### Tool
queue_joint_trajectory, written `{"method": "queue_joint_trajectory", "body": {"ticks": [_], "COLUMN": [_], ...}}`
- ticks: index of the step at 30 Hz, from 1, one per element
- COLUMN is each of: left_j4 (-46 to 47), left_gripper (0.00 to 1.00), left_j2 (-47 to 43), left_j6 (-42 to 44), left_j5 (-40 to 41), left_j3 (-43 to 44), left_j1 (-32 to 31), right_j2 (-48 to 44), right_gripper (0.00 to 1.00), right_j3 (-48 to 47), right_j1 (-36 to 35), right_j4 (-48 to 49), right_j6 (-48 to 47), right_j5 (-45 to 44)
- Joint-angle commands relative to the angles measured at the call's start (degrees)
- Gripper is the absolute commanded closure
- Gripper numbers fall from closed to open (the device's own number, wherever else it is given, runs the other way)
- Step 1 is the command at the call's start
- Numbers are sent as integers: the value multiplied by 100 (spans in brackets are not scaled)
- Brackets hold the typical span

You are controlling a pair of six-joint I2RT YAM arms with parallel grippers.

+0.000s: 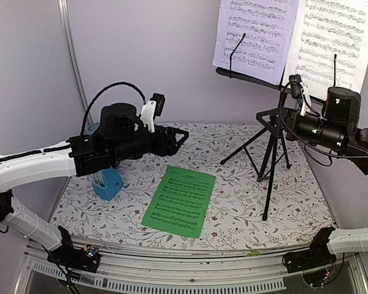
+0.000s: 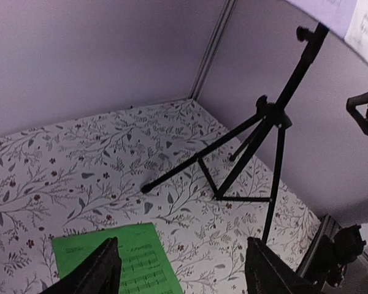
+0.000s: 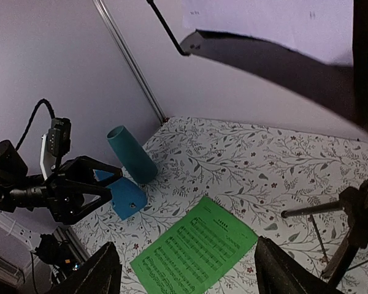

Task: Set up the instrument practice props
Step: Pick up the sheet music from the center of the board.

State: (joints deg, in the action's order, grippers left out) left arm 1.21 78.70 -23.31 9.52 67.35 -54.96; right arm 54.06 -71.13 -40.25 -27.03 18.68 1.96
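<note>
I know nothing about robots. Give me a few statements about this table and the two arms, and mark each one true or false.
1. The green sheet lies flat on the table. True.
2. The white pages lie on the table too. False: they sit up on the stand.
3. The left end effector grips the metronome. False: it is open and empty, and the metronome stands on the table.
4. The stand is upright on its legs. True.
5. The right end effector is shut. False: it is open and holds nothing.
</note>
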Motion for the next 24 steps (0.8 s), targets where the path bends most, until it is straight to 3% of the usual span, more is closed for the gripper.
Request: {"method": "queue_joint_trajectory", "body": {"ticks": [1,11,24], "left_j4": [-1158,-1598,-890], "left_gripper": [30,29,30], "left_j2": [-118,0,41], "left_j6": [-626,-1191,-1608], "left_j5": [-409,-950,-1790], "left_j3": [-723,-1894,-3242], "left_j1": [40,285,727], "right_j2": [-235,209,1874], "right_gripper": [23,23,24], "right_j3": [949,3137,4594], "right_j1": [-184,-792,-2404], "right_j4": [567,2052,4460], "right_j6": [1041,2645,5092], "right_j5": [262,602,582]}}
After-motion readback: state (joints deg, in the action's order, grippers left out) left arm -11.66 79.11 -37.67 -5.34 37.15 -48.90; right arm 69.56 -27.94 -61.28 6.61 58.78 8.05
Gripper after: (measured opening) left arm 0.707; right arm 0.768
